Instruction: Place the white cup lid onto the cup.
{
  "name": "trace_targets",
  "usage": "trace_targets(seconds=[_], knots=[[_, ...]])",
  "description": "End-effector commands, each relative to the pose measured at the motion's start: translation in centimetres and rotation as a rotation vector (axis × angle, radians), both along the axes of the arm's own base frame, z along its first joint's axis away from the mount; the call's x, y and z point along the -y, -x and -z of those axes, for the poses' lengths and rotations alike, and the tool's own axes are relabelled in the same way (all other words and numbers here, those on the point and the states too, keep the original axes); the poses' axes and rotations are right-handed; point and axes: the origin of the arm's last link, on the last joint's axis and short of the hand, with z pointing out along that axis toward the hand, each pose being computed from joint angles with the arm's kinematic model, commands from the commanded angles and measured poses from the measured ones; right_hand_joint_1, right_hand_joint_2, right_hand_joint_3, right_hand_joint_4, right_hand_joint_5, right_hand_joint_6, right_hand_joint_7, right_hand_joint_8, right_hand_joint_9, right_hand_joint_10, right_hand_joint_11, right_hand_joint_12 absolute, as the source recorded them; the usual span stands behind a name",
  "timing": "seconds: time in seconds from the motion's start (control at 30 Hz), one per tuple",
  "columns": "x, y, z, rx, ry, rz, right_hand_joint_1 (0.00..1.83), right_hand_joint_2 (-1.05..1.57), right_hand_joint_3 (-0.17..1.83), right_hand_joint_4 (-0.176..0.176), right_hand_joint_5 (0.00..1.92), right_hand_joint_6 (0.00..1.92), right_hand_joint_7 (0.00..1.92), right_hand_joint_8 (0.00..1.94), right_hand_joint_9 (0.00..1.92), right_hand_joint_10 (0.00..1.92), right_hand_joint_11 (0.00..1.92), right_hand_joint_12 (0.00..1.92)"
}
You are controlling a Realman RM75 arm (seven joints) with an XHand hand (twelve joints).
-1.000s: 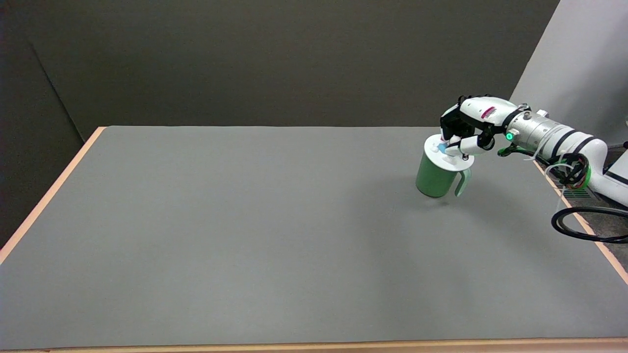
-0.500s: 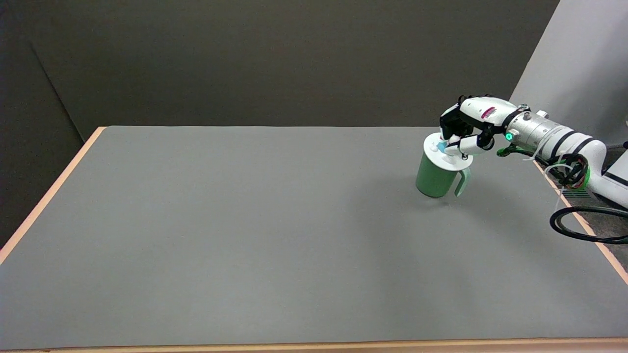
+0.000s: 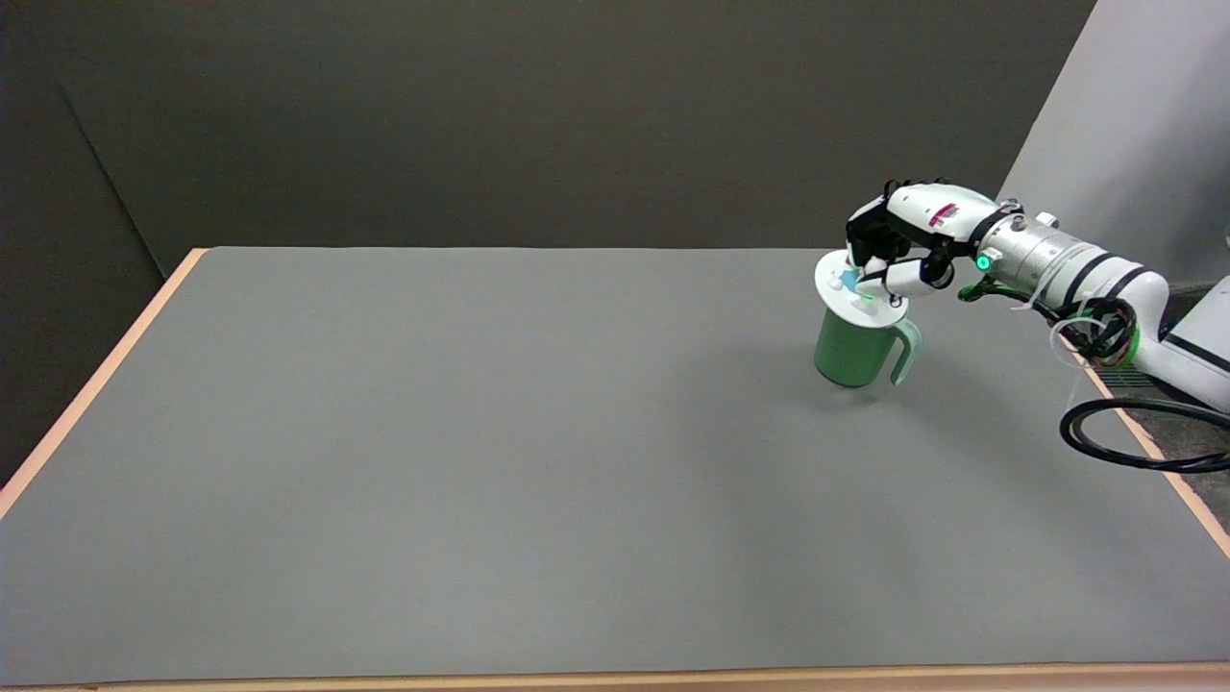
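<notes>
The right hand (image 3: 898,245) is gripping the white cup lid (image 3: 855,288), fingers (image 3: 889,279) curled down on its top; directly beneath them the green cup (image 3: 850,346) is sitting on the tabletop (image 3: 480,432).

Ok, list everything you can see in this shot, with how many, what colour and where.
cup: one, green with a handle, upright on the table's far right part.
cup lid: one, white with a small blue piece on top, sitting tilted over the cup's mouth under the right hand.
table: one, grey top with a light wooden edge, filling most of the view.
cable: one, black, looped at the table's right edge.
wall: dark panel behind the table, a lighter grey panel at the upper right.
right arm: one, white with black bands, reaching in from the right.
right hand: one, black and white, fingers on the cup lid's top; whether it grips is unclear.
</notes>
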Motion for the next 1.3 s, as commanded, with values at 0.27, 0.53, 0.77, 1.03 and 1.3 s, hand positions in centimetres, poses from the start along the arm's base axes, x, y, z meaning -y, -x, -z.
trace_targets(seconds=[0.27,0.53,0.77,1.03,1.3], knots=[[1.1,-0.2,0.0,-0.068,0.0,-0.004,1.2,1.09,0.18,-0.03,0.74,1.39,0.98,1.01,0.97,0.67,0.64,1.32],[1.2,-0.8,0.0,-0.067,0.001,-0.02,1.2,1.08,0.18,-0.033,0.75,1.38,1.0,0.99,0.98,0.66,0.65,1.32],[1.1,-1.1,-0.3,-0.078,0.012,-0.013,1.21,1.06,0.21,-0.042,0.76,1.36,1.02,0.96,1.0,0.64,0.66,1.35],[0.9,-0.7,-0.4,-0.08,0.025,0.004,1.21,1.07,0.21,-0.048,0.76,1.36,1.02,0.97,1.01,0.65,0.69,1.31],[0.9,-0.6,-0.3,-0.079,0.02,0.006,1.21,1.04,0.24,-0.042,0.78,1.33,1.04,0.94,1.03,0.61,0.68,1.35]])
